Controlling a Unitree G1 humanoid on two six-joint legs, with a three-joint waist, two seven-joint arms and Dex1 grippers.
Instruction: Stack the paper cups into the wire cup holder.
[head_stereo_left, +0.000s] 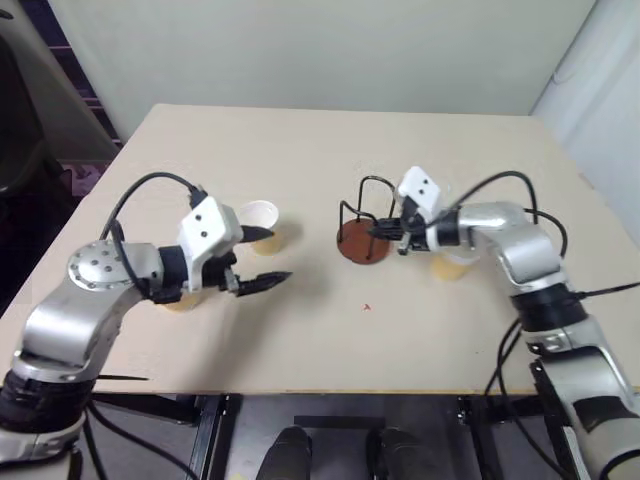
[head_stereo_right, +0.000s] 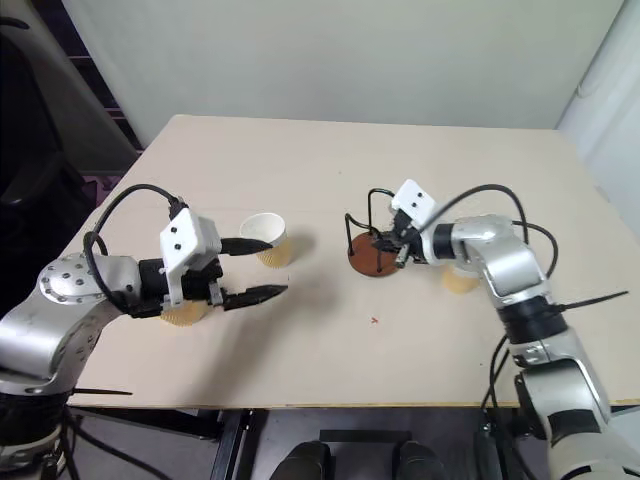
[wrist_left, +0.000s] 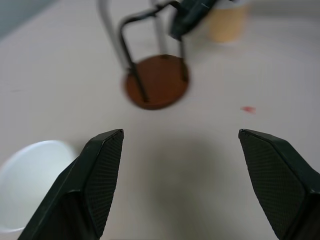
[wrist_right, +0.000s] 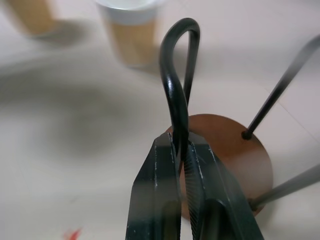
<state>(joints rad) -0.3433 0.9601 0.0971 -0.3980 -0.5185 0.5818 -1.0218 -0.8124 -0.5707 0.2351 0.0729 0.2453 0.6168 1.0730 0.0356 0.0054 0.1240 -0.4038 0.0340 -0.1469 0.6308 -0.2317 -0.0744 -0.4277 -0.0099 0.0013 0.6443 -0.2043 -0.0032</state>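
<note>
Left hand (head_stereo_left: 262, 258) spread wide beside a paper cup (head_stereo_left: 262, 226), right hand (wrist_right: 184, 150) apparently pinching wire cup holder (head_stereo_left: 364, 231) loop.

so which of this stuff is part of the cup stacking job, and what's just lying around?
Job:
- upright paper cup
- paper cup under the left arm
- paper cup behind the right arm
- wire cup holder; right gripper is shut on one wire loop
- left gripper, open

Lying about:
- small red mark on the table

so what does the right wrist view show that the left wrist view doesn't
Right wrist view alone: the right tool shut on a thin black wire loop of the wire cup holder.

Left wrist view alone: the left tool open.

Both: the holder's round reddish-brown disc base, tan paper cups, and a small red mark on the beige table.
</note>
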